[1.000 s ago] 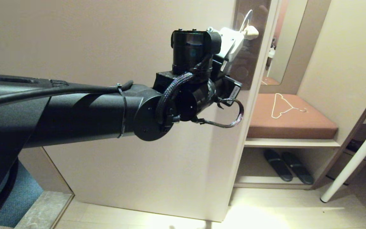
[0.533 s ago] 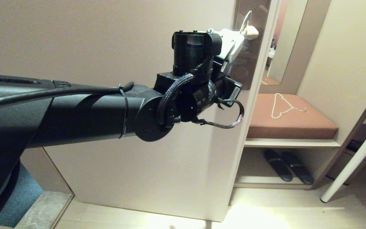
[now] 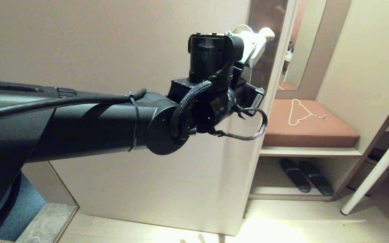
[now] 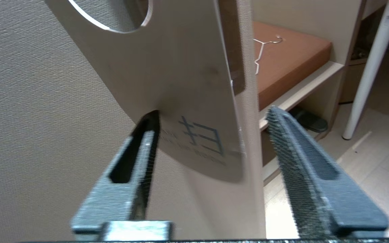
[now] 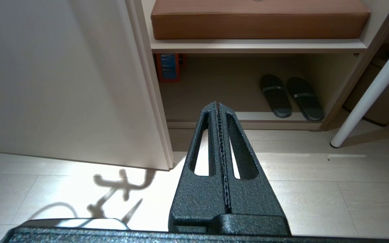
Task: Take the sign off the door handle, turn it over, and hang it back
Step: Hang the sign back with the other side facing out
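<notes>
The left pincer (image 4: 214,148) stands spread wide around the lower end of the sign (image 4: 167,84), gripping nothing; one finger (image 4: 137,158) touches the card's edge, the other is clear. The white side faces the camera, oval hole up toward the door handle (image 3: 265,33). The release looks done, so back straight off without snagging the card. The right pincer (image 5: 218,135), closed and empty, hangs low below the handle. Beyond the door (image 3: 113,50): cushioned bench (image 3: 316,128), wire hanger (image 3: 301,113), slippers (image 3: 306,180).

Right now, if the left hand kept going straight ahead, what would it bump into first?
Probably the sign. It hangs between the open fingers of the left hand, right in its path, with the door beside it. Depth is hard to judge.
</notes>
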